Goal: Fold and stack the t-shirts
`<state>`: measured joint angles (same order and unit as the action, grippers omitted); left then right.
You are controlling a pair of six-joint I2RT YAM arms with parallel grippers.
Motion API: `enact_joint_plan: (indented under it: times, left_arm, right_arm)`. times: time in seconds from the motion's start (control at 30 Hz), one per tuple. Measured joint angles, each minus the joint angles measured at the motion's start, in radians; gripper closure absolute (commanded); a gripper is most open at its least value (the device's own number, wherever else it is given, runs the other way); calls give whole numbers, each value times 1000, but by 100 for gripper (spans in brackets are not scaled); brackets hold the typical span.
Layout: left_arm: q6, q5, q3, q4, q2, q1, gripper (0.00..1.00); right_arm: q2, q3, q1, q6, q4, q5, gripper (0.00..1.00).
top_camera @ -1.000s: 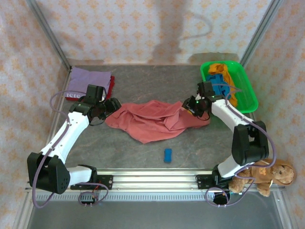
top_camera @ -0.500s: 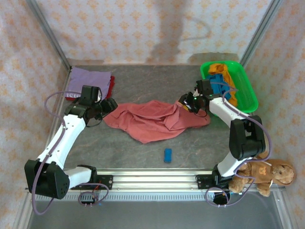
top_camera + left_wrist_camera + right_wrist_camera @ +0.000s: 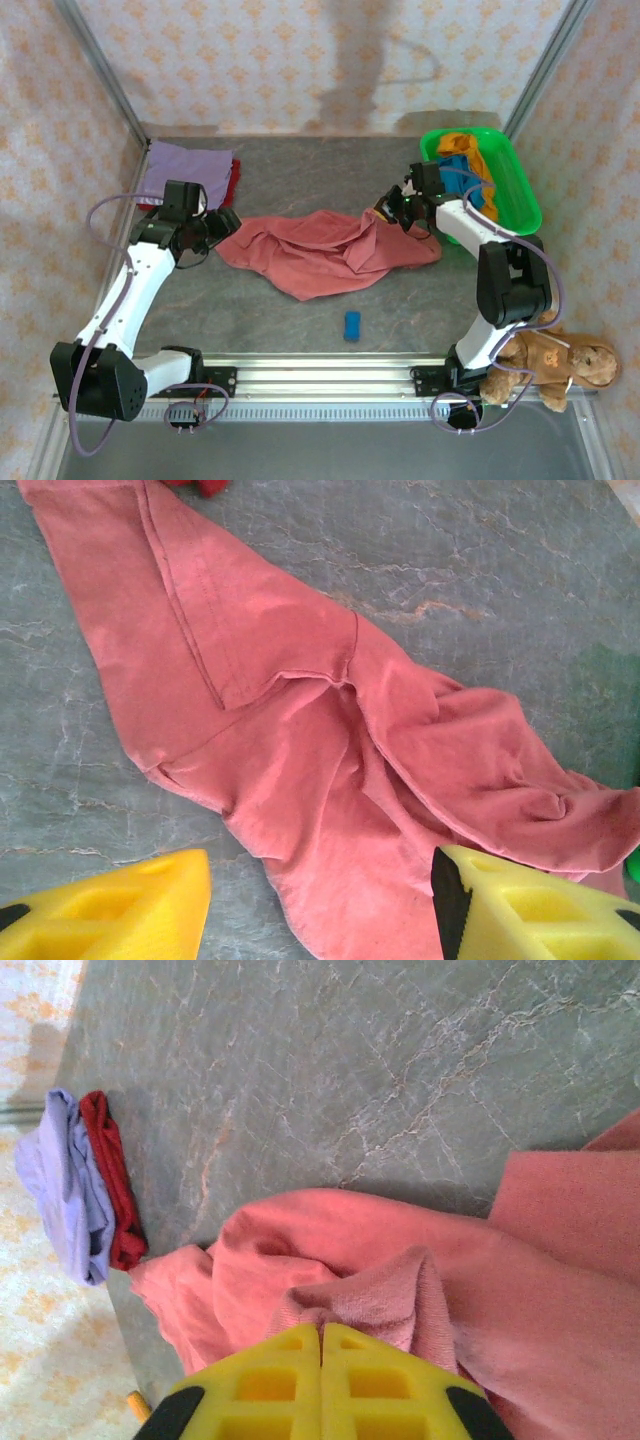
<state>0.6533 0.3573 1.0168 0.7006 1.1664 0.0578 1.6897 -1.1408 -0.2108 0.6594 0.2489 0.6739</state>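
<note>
Currently right gripper pinching salmon-pink shirt; left gripper spread.

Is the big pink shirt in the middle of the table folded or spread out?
Neither: the pink shirt lies crumpled and bunched, creases everywhere, one edge puckered up into the shut right claw.

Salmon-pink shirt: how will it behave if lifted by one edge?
Probably floppy: the salmon-pink t-shirt lies in soft wrinkles, so it should drape and trail. Likely light: cloth puckers where the right claw pinches it. Pushing would probably bunch it rather than slide it.
</note>
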Motion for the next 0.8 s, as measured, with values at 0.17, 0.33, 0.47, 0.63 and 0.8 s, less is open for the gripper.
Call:
enact_joint_plan:
  times: [0.17, 0.33, 0.47, 0.63, 0.8]
  left_arm:
    - [-11, 3, -17, 11, -6, -43, 39]
    - [-39, 4, -44, 17, 12, -143, 40]
    - [-85, 5, -45, 16, 107, -235, 49]
    - [-162, -11, -15, 23, 282, -295, 55]
    - [-207, -13, 37, 26, 397, -283, 55]
  right_arm:
    - [-22, -24, 0, -26, 70, -19, 100]
    - [-114, -76, 0, -77, 182, -63, 100]
    - [-204, -99, 0, -100, 231, -80, 100]
    - [-242, -98, 0, -107, 267, -84, 100]
    - [-242, -93, 0, -111, 293, -91, 100]
